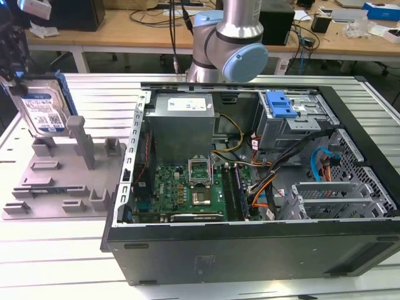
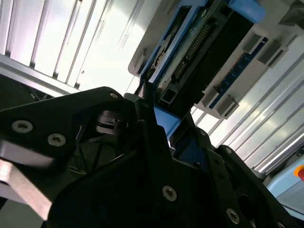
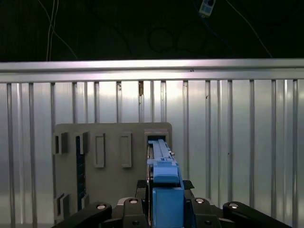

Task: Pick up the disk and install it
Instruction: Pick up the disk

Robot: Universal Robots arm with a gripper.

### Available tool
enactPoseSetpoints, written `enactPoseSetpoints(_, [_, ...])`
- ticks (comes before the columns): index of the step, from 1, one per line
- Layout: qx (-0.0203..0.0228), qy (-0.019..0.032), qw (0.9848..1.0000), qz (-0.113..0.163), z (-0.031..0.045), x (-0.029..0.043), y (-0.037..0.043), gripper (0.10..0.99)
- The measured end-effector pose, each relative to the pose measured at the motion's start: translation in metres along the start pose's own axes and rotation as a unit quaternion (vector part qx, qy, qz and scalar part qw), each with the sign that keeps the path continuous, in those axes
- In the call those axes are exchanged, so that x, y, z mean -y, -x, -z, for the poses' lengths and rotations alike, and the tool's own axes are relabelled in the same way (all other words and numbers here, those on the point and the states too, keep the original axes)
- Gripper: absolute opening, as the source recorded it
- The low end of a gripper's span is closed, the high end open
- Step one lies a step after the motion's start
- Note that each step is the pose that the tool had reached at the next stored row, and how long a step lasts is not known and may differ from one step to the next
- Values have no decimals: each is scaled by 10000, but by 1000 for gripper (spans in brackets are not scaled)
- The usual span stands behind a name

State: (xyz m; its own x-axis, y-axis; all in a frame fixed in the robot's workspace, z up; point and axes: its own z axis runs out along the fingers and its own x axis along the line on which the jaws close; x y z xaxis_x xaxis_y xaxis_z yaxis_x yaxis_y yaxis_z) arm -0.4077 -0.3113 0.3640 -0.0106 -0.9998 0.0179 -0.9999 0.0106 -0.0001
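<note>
Slippage worries me most: my black fingers (image 2: 151, 137) are clamped on only the blue carrier edge of the flat silver disk with its blue-and-white label (image 1: 42, 111). I judge a tilt could snag it on the grey plastic holding fixture (image 1: 62, 181) beneath. The disk stands upright between my fingers, at ten o'clock from the open black computer case (image 1: 250, 250) in the exterior view.

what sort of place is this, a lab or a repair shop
Probably a robotics lab: a robot arm stands behind an opened computer case on a slotted metal table, a disk at a grey fixture, and wooden benches behind carry cables and gear.
</note>
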Motion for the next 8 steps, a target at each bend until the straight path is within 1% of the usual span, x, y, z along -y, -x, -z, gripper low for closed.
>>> enactPoseSetpoints(1, [0,0,10000,0,51,0,-1,365])
enactPoseSetpoints(2, [0,1,10000,0,124,0,-2,365])
enactPoseSetpoints(8, [0,0,10000,0,406,2,-7,365])
